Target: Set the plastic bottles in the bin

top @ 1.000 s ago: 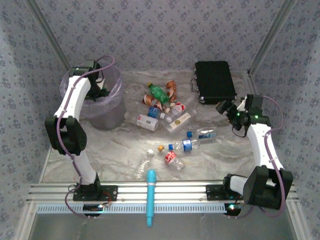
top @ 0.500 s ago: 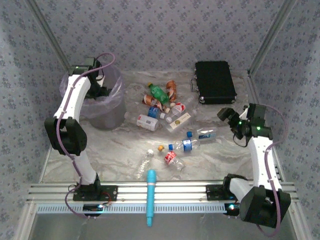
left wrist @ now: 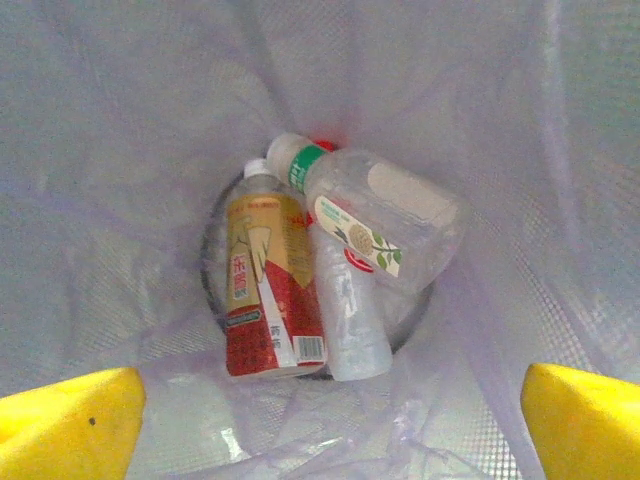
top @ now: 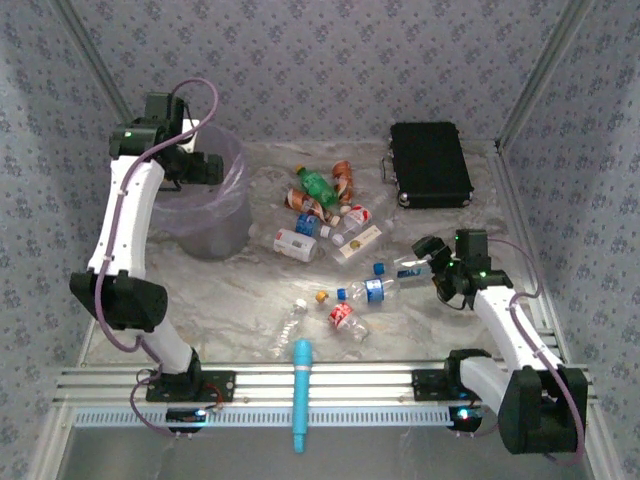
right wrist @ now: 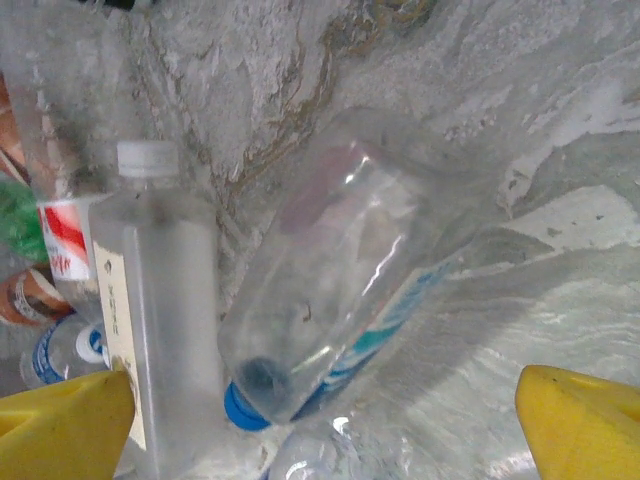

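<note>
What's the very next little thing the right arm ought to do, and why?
Probably lower the right gripper straight down and close on the clear bottle. Its jaws stand open, with the yellow fingers on either side of that bottle, which lies loose on the table just below. It is not yet gripped, so it cannot be carried off.

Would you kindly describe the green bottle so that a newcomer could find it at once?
Start at the grey bin on the far left and look right to the cluster of bottles between it and the black case. At the cluster's far edge lies the green bottle, the only green one, beside an orange-brown bottle.
</note>
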